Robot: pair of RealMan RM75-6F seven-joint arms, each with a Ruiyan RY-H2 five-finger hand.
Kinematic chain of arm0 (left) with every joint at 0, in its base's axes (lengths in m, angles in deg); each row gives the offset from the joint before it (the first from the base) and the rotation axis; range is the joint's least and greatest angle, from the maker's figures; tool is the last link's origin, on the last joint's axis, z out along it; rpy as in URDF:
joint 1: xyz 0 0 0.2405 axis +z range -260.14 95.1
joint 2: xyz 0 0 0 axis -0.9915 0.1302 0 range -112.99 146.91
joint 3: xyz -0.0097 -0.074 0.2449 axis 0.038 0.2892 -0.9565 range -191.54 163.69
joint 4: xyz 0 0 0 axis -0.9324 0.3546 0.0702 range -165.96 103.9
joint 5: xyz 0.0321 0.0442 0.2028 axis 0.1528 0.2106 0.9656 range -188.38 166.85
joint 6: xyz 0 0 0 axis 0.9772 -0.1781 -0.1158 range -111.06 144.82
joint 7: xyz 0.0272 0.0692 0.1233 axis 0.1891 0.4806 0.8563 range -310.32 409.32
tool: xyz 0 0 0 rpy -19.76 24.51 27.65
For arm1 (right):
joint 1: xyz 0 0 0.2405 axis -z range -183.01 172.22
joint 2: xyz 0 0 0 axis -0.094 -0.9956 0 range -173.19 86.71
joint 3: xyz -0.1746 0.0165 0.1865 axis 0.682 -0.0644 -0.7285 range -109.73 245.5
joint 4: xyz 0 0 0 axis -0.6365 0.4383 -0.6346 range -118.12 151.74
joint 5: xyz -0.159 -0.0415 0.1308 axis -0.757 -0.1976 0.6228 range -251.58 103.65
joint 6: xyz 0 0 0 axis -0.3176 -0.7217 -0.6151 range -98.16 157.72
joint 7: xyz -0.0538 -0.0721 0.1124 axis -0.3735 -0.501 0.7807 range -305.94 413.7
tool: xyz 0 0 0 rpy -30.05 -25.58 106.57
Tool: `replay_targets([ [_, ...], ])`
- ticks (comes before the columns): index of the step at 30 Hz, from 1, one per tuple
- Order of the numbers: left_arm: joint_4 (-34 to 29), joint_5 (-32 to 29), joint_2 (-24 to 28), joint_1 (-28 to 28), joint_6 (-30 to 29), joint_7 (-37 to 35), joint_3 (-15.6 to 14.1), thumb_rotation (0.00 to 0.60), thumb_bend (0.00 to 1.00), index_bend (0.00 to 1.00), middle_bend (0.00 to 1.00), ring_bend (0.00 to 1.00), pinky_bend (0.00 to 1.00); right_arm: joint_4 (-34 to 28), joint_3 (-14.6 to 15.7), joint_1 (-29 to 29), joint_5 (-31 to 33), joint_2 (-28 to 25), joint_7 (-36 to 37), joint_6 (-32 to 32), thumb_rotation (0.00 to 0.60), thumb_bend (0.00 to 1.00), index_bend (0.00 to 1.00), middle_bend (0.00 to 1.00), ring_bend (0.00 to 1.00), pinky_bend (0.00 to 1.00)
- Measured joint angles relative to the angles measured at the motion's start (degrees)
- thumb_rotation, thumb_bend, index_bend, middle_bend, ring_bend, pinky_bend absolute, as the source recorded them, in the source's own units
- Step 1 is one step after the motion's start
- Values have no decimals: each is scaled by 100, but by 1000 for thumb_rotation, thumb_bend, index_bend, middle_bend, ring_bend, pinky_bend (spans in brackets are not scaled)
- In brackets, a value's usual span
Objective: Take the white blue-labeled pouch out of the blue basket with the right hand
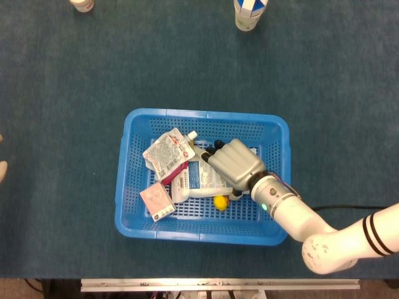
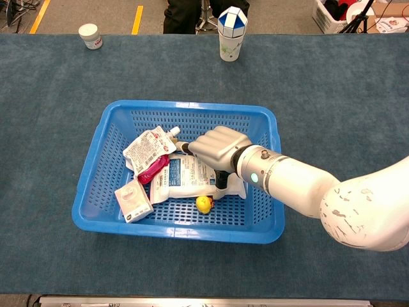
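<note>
The white blue-labeled pouch (image 1: 198,179) (image 2: 181,180) lies flat in the middle of the blue basket (image 1: 133,128) (image 2: 96,146). My right hand (image 1: 234,162) (image 2: 217,148) lies on the pouch's right part, with its fingers curled over the far edge and its thumb pressing down on the near side. The pouch still rests on the basket floor. At the left edge of the head view, only a pale sliver of my left hand (image 1: 2,169) shows, far from the basket.
Inside the basket are a red-and-white spouted pouch (image 1: 166,151) (image 2: 148,148), a small pink packet (image 1: 156,201) (image 2: 133,199) and a yellow duck (image 1: 221,202) (image 2: 204,204). A blue-and-white cup (image 2: 231,27) and a small white cup (image 2: 91,35) stand at the table's far side.
</note>
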Motion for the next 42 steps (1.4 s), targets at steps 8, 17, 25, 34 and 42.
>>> replay_targets([
  [8, 32, 18, -4, -19, 52, -64, -17, 600, 270, 398, 428, 306, 308, -49, 46, 65, -138, 7, -25, 185, 600, 202, 197, 328, 330, 506],
  [17, 35, 10, -23, -57, 107, -69, -9, 600, 270, 398, 428, 306, 308, -140, 61, 182, -393, -75, 80, 224, 600, 205, 271, 383, 405, 582],
  [25, 19, -1, -43, -73, 104, -2, 4, 600, 270, 398, 427, 306, 308, -675, 20, 287, -753, -501, 299, 224, 600, 207, 286, 396, 415, 596],
  [34, 6, 23, -55, -119, 155, -3, 5, 600, 270, 398, 426, 306, 308, -1717, -57, 495, -1305, -1679, 666, 373, 600, 207, 286, 396, 416, 596],
  [42, -15, 91, -56, -194, 218, -29, 6, 600, 270, 398, 426, 306, 308, -2310, -51, 934, -1938, -2841, 1166, 690, 600, 207, 286, 399, 416, 597],
])
